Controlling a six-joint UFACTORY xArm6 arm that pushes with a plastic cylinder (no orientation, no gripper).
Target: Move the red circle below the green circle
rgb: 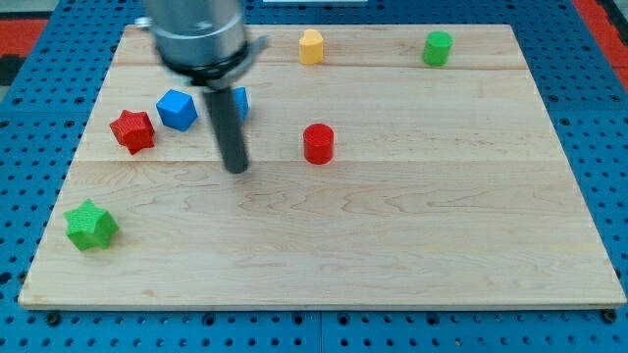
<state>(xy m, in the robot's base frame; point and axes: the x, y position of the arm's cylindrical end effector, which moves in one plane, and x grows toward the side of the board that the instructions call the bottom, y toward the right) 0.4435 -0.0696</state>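
While my tip (236, 169) rests at nine o'clock of the red circle (318, 143), apart from it and touching nothing, that side suits a push toward three o'clock, since the green circle (438, 47) sits at one o'clock.

A pale wooden board (392, 245) fills nearly the whole view, its grain running from the view's left to the view's right, with faint seams between its planks. All around the board lies a blue perforated panel (603, 118), its small dark holes in even rows. Beyond the board's upper corners, at the view's top, a strip of red surface (29, 25) shows. The light is even and soft.
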